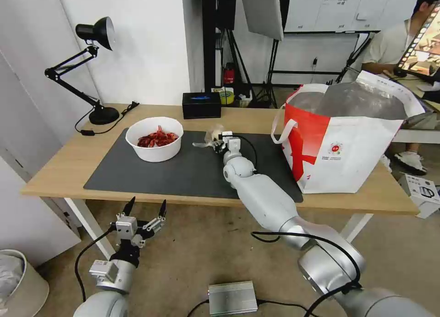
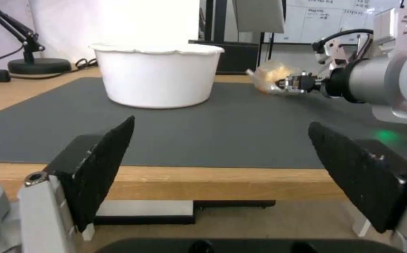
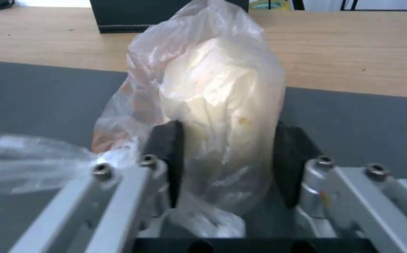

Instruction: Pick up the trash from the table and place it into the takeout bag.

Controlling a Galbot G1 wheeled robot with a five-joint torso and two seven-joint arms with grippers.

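My right gripper [image 1: 218,145] reaches over the middle of the dark grey mat [image 1: 192,172] and is closing on the knotted clear plastic bag [image 1: 211,135] with white tissue inside. The black pads [image 3: 168,154] stand on either side of the bag [image 3: 213,88]. The white round bowl [image 1: 154,139] of red crayfish shells stands on the mat to the left. The takeout bag [image 1: 353,147], white and red with foil lining, stands open at the table's right end. My left gripper [image 1: 146,206] hangs open just in front of the table's [image 1: 68,156] front edge, facing the bowl [image 2: 156,77].
A black tissue box [image 1: 201,105] sits at the back edge behind the mat. A black desk lamp [image 1: 98,78] stands at the back left. On the floor lie a metal box [image 1: 231,297], a bin [image 1: 18,280] and a white box [image 1: 421,193].
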